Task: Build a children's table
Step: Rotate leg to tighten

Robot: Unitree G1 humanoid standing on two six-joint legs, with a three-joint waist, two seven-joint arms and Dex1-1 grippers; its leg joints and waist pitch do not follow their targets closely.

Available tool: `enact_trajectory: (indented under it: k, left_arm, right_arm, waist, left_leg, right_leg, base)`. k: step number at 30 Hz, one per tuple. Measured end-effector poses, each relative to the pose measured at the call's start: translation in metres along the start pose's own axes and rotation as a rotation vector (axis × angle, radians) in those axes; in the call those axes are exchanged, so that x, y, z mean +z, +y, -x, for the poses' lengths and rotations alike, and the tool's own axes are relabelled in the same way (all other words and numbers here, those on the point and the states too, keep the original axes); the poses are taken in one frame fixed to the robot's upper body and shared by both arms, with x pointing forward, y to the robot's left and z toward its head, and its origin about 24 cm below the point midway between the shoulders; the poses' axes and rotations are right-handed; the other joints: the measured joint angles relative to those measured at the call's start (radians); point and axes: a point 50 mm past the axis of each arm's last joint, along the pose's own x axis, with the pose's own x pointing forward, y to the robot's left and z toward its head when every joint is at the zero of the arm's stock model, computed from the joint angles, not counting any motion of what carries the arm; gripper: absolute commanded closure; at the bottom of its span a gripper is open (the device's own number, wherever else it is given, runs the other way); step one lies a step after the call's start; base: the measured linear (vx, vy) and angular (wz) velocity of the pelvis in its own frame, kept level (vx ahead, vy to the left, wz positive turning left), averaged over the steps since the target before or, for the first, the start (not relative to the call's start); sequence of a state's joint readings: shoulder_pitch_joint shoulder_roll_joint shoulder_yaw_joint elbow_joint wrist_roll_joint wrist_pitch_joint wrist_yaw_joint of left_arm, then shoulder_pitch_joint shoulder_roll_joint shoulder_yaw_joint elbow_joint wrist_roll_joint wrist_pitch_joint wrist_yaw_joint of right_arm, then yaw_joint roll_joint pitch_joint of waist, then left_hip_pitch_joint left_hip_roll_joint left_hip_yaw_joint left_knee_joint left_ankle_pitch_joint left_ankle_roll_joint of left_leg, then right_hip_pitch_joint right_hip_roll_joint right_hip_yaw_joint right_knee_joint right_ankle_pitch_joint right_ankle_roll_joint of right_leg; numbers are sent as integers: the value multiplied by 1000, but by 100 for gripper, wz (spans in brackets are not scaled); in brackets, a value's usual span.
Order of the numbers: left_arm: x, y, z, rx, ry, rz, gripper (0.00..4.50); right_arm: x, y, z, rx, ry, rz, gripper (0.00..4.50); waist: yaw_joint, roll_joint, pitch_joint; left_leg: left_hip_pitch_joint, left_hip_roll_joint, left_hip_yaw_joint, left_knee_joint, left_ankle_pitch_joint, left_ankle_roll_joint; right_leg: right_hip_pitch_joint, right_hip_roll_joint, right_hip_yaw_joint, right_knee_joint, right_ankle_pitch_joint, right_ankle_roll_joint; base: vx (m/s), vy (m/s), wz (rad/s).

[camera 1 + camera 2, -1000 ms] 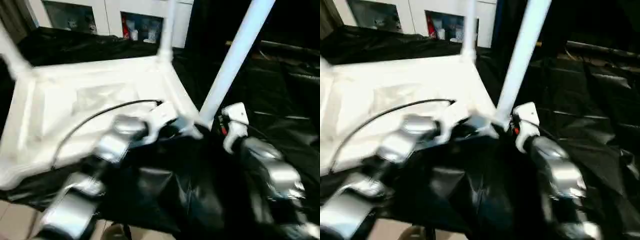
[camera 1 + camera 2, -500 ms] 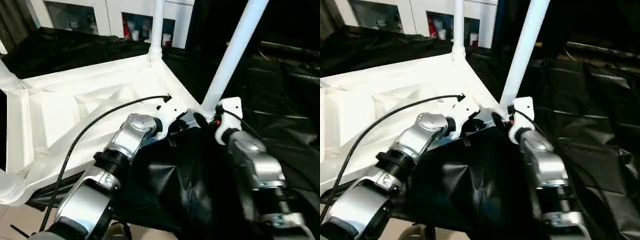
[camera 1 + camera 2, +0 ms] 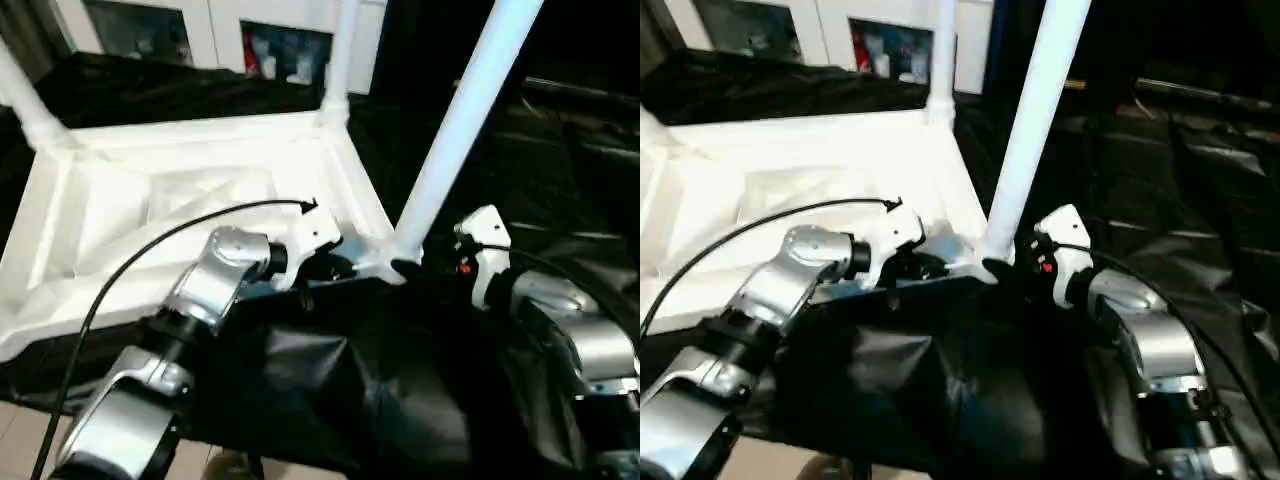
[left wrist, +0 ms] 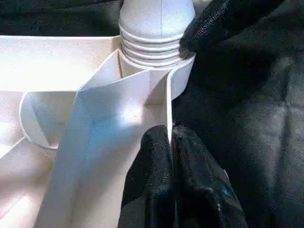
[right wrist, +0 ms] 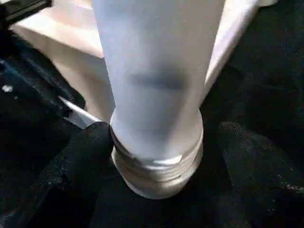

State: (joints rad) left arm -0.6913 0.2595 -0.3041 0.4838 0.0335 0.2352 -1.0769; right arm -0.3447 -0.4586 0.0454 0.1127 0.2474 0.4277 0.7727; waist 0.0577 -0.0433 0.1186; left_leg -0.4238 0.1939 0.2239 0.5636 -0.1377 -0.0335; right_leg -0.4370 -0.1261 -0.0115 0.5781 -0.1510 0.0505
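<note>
The white tabletop (image 3: 190, 190) lies upside down on black sheeting, ribs facing up. Three white legs stand in its corner sockets: near right (image 3: 460, 130), far right (image 3: 340, 55) and far left (image 3: 25, 100). My left gripper (image 3: 335, 268) is shut on the thin rim wall (image 4: 167, 109) just beside the near right socket. My right gripper (image 3: 418, 268) is open around that leg's threaded base (image 5: 156, 166). One finger (image 5: 80, 161) touches the collar and the other finger (image 5: 256, 156) stands apart from it.
Black sheeting (image 3: 400, 400) covers the work surface and folds up to the right. A white cabinet (image 3: 215, 25) with glass doors stands behind. A black cable (image 3: 150, 250) arcs over the tabletop from my left arm. Pale floor (image 3: 20, 440) shows at the near left.
The head view has hardly shifted. My right hand sits slightly further back from the near right leg than half a second ago. My left gripper keeps its pinch on the rim.
</note>
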Motion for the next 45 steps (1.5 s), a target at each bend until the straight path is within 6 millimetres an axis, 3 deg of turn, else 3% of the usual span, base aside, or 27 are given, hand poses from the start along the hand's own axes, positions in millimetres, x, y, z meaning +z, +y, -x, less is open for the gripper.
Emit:
enact_trajectory:
  k: [9,15,17,24,41,45]
  left_arm:
    - [-3,-4,5,-31,4,-6,450]
    - [-3,-6,6,-45,7,-1,450]
    - [-3,-6,6,-47,7,0,450]
    - [-4,-6,6,-49,8,1,450]
    - [-4,-8,6,-57,9,0,450]
    - [-3,-3,2,-2,12,13,450]
  right_arm:
    - [3,5,0,55,-22,-3,71]
    - [3,8,-1,73,-29,-12,109]
    - [2,9,-1,81,-28,-14,147]
    - [0,9,1,91,-20,-9,188]
    - [-1,11,3,92,-20,-2,199]
    - [-2,11,-5,4,-40,-31,199]
  waist:
    - [3,0,0]
    - [3,0,0]
    - [3,0,0]
    - [4,0,0]
    - [4,0,0]
    - [2,0,0]
  left_leg:
    - [0,0,0,1,0,0]
    - [0,0,0,1,0,0]
    - [0,0,0,1,0,0]
    - [0,0,0,1,0,0]
    - [0,0,0,1,0,0]
    - [1,0,0,2,0,0]
  right_leg:
    - [0,0,0,0,-1,1]
    - [0,0,0,0,-1,1]
    - [0,0,0,0,-1,1]
    - [0,0,0,0,-1,1]
    - [1,0,0,0,-1,1]
    - [1,0,1,1,-1,0]
  base:
    - [0,0,0]
    - [0,0,0]
    - [0,0,0]
    - [0,0,0]
    - [0,0,0]
    - [0,0,0]
